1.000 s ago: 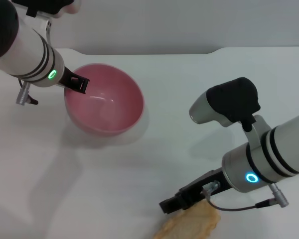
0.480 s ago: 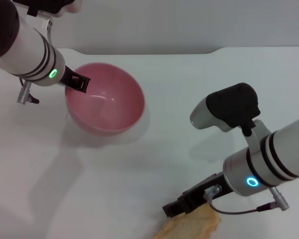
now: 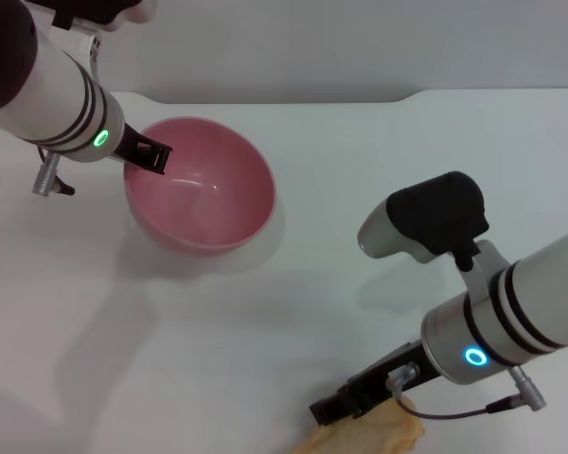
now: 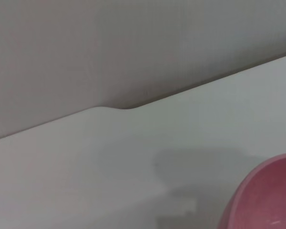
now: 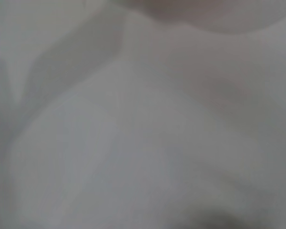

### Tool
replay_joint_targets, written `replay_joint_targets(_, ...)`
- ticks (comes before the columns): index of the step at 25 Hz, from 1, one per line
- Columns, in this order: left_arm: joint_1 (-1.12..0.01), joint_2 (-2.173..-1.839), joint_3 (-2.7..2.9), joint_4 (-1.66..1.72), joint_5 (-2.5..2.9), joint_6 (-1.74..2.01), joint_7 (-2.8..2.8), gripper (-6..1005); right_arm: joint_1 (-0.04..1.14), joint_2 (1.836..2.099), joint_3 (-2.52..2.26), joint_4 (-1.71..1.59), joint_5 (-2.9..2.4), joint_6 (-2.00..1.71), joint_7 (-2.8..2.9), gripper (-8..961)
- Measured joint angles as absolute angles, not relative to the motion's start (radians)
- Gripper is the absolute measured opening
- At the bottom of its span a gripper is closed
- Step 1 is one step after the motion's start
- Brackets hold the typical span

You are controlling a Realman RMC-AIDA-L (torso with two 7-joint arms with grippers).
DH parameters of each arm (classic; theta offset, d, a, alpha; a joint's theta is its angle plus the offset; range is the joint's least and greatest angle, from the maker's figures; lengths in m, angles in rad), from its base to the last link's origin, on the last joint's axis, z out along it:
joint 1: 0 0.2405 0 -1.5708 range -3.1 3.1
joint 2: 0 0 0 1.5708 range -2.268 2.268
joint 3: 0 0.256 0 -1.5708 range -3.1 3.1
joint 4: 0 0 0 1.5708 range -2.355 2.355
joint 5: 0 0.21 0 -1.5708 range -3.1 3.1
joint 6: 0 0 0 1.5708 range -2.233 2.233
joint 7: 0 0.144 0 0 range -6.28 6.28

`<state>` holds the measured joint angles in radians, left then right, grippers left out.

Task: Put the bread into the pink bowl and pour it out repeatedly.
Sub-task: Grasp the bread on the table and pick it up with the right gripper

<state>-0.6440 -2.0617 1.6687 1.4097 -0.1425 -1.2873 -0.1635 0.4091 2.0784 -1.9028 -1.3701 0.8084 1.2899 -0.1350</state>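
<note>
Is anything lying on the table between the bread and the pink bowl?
Nothing visible. The bread lies at the table's near edge under the right gripper; the pink bowl sits across bare white table. The left gripper is at the bowl's left rim.

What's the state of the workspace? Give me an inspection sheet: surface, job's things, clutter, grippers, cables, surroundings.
Surface: white table, one notch in its far edge.
Job's things: pink bowl upright at the left, nothing in it; bread at the near edge, partly cut off by the head view.
Clutter: nothing seen.
Grippers: left gripper at the bowl's left rim, grip not clear; right gripper low at the bread's end, fingers not readable.
Cables: thin grey cable looped under the right wrist, just above the bread; a short plug hangs by the left wrist.
Surroundings: plain grey wall behind the table.
</note>
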Motion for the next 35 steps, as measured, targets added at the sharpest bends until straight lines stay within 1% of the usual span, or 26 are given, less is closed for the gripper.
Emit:
replay_joint_targets(6,-0.641,-2.062,1.669,1.41,-0.147,-1.28,-0.157,43,0.421,2.079,-1.922,-1.322,0.814,1.266,-0.135,488)
replay_joint_targets(17,-0.638,-2.062,1.669,1.41,-0.145,-1.279,-0.155,43,0.439,2.077,-1.959,-1.343,0.815,1.279,-0.143,473)
replay_joint_targets(25,-0.635,-2.062,1.666,1.41,-0.144,-1.279,-0.144,43,0.439,2.076,-1.949,-1.35,0.812,1.275,-0.156,242)
replay_joint_targets(31,-0.643,-2.061,1.664,1.41,-0.143,-1.279,-0.141,43,0.437,2.074,-1.932,-1.37,0.806,1.274,-0.157,16)
replay_joint_targets(35,-0.644,-2.06,1.655,1.41,-0.142,-1.267,-0.135,43,0.412,2.073,-1.872,-1.434,0.805,1.28,-0.175,2)
